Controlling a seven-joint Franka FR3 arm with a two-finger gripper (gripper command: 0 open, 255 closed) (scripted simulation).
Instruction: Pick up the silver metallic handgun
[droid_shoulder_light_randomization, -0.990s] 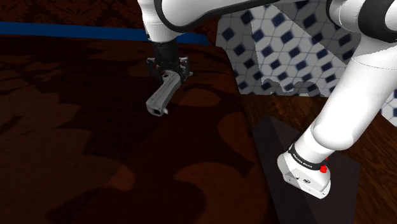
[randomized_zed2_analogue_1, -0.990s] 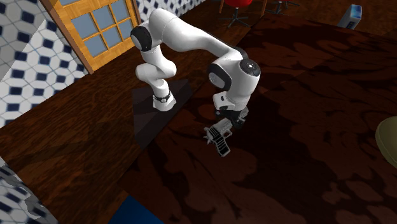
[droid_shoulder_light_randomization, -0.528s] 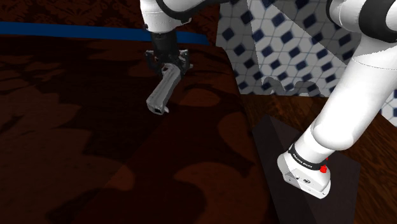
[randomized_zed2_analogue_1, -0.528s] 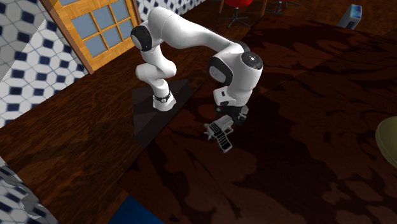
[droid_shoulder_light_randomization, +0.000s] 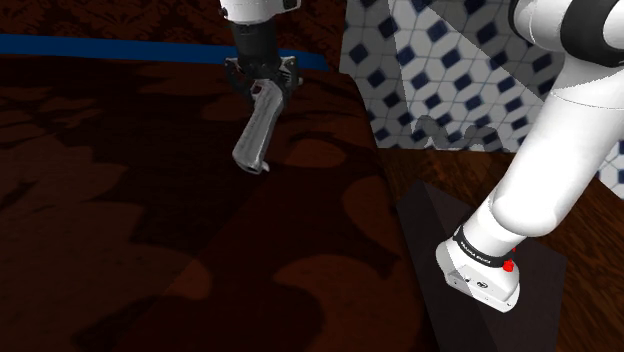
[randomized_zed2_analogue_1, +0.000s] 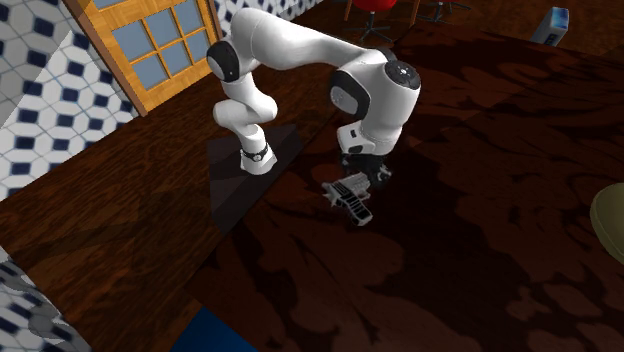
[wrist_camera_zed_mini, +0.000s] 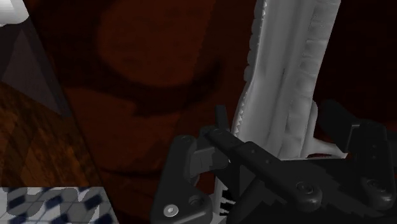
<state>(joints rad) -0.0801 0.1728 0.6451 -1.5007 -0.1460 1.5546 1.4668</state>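
**Handgun clamped in the pincer over the dark tabletop**

Your all-black two-finger pincer (droid_shoulder_light_randomization: 265, 82) is clenching the silver-grey metallic handgun (droid_shoulder_light_randomization: 254, 135) at its upper end. The gun is hanging tilted, its lower end pointing down and toward the shoulder view's left, over the dark reddish-brown patterned tabletop (droid_shoulder_light_randomization: 150, 250). In the wrist view its ribbed grey body is running straight away from the pincer. Whether its lowest tip is touching the tabletop, I cannot tell. The white arm's base is sitting on the dark box stand (droid_shoulder_light_randomization: 425, 225), near the blue-and-white tiled wall (droid_shoulder_light_randomization: 450, 60).
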